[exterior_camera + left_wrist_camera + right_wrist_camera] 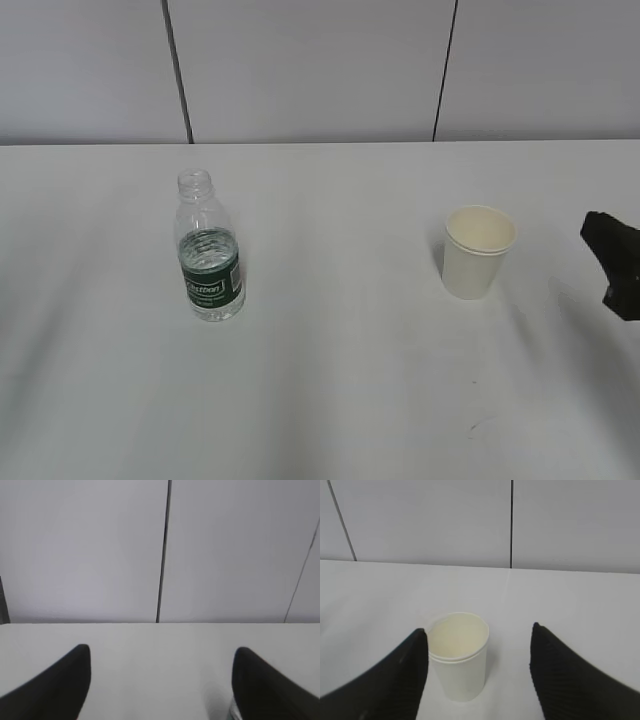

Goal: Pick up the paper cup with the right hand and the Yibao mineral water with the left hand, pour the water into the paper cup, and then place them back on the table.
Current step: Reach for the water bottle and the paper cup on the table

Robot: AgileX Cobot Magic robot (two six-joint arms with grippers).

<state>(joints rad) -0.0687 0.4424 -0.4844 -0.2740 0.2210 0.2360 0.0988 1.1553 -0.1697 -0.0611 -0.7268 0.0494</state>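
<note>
The paper cup [478, 250] stands upright and empty on the white table [330, 380], right of centre. The Yibao mineral water [209, 250], a clear capless bottle with a green label, stands upright to the left. My right gripper [612, 262] comes in at the right edge, a short way from the cup. In the right wrist view the right gripper [478, 630] is open, and the cup [457, 665] stands just ahead of it, closer to the left finger and untouched. My left gripper [161, 652] is open over bare table, with a sliver of the bottle [234, 712] beside its right finger.
A grey panelled wall [320, 70] rises behind the table's far edge. A small dark scuff [480, 425] marks the tabletop in front of the cup. A wide stretch of bare white surface lies between bottle and cup.
</note>
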